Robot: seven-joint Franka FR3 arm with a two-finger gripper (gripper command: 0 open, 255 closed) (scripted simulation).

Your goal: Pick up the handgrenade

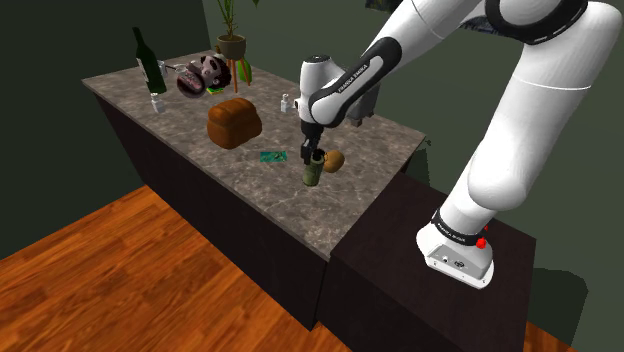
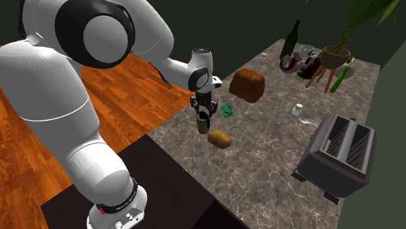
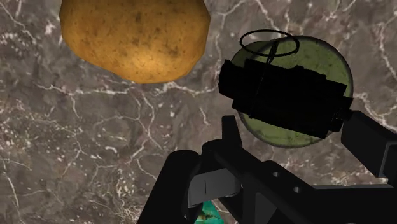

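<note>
Standing by the stand, the nearest thing on the marble counter (image 1: 300,215) is the action. The black gripper (image 1: 311,155) is pointing straight down, right on top of the handgrenade (image 1: 313,174). That's an olive-green can-shaped thing with a black lever and a wire ring, standing upright near the counter's front edge. Honestly can't tell if the pincer has clamped it or is just sitting around it, since the black bits blur together.

My 2 cents on doing this step well: get centred on the round green body instead of the lever, because a curved side will probably twist out of an off-centre squeeze. Then come straight up. The potato (image 1: 333,160) is just beside the grenade and any sideways drift would likely nudge it.

Next back there's a little green card-like thing (image 1: 271,156), then a brown loaf (image 1: 234,122) and a small shaker (image 1: 285,102).

Containers, such as they are:
- Toaster (image 2: 338,153) off to the second exterior view's right, 2 slots, both look empty.
- Dark bottle (image 1: 150,62) at the far corner, can't see any contents.
- Plant pot (image 1: 231,46) at the far end, leafy plant growing out of it.

Nothing is holding the grenade, it's on bare counter.
</note>
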